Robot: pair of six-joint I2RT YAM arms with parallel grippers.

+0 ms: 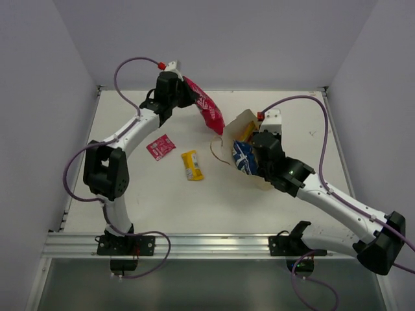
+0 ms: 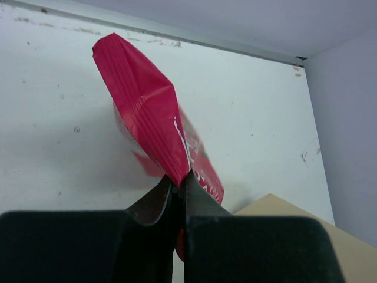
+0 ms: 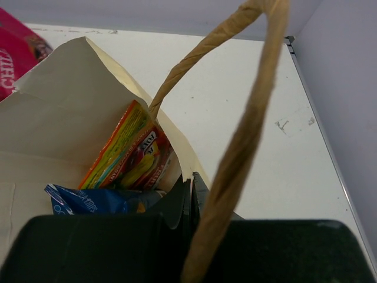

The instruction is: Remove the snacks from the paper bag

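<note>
Now L hand (image 2: pixel 178 183) pinches magenta pouch (image 2: pixel 144 112), hanging diag; R hand (image 3: pixel 191 184) clamps paper bag (image 3: pixel 59 118).

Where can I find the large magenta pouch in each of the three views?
Top external: magenta pouch at upper centre, held by the left gripper.
Left wrist: pouch fills the centre.
Right wrist: only a corner, at the top-left edge.
Shared landmark: the paper bag, beside it everywhere.

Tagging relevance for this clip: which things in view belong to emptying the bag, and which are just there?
Job: paper bag, held by right gripper; magenta pouch, in left gripper; blue Doritos bag and Fox's candy bag, inside; yellow bar, pink packet, on table.
Just there: purple cables, aluminium rail.
</note>
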